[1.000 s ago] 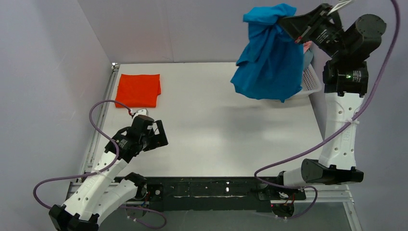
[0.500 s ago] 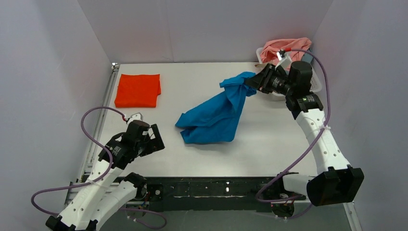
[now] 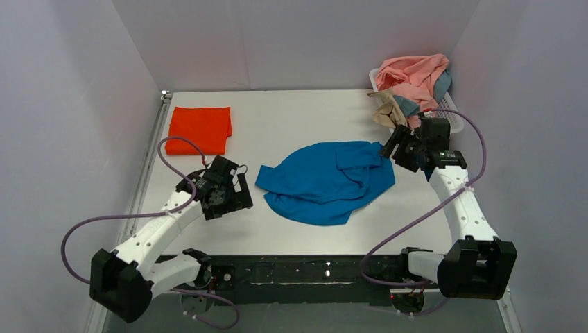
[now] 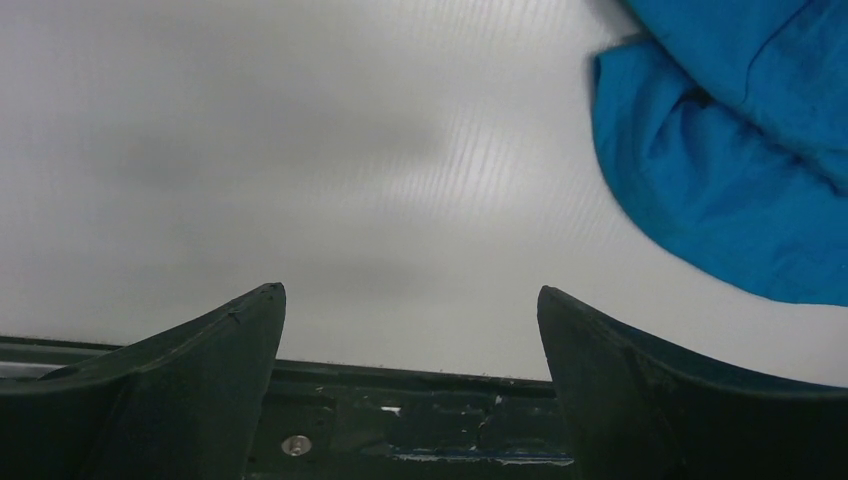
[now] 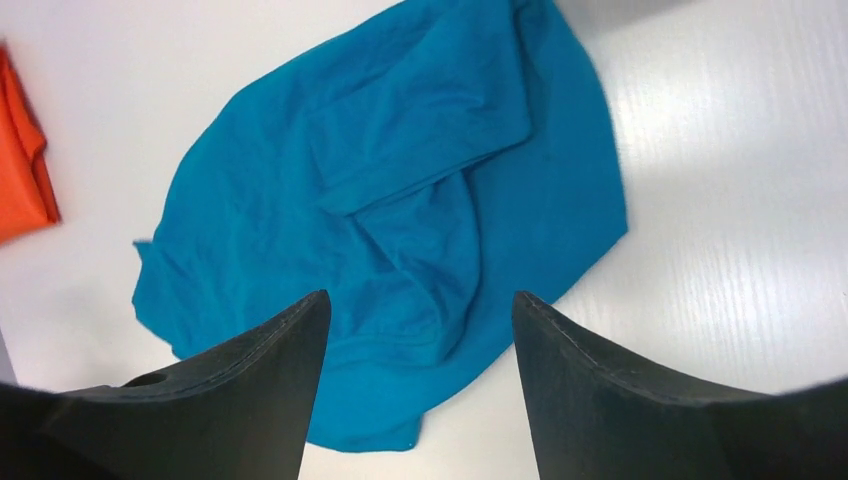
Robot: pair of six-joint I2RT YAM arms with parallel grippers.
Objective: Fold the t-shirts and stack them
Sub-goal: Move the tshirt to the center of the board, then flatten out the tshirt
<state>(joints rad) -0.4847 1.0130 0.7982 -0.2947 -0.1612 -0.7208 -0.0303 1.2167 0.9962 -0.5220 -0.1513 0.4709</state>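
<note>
Blue t-shirt (image 3: 326, 182): bright blue, unfolded and rumpled, spread at mid-worktop (image 3: 298, 118).
Orange-red t-shirt (image 3: 199, 130): folded flat rectangle, far-left corner.
Pink t-shirt (image 3: 416, 73): heaped atop the basket (image 3: 455, 119), far right.
Tan t-shirt (image 3: 388, 109): draped over the basket's left rim.
Dusty blue t-shirt (image 3: 406, 105): mostly buried under the pink.

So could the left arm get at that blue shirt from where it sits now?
Probably yes. The left hand is open and empty, the blue shirt lies just beside it, and only bare table lies between.
</note>
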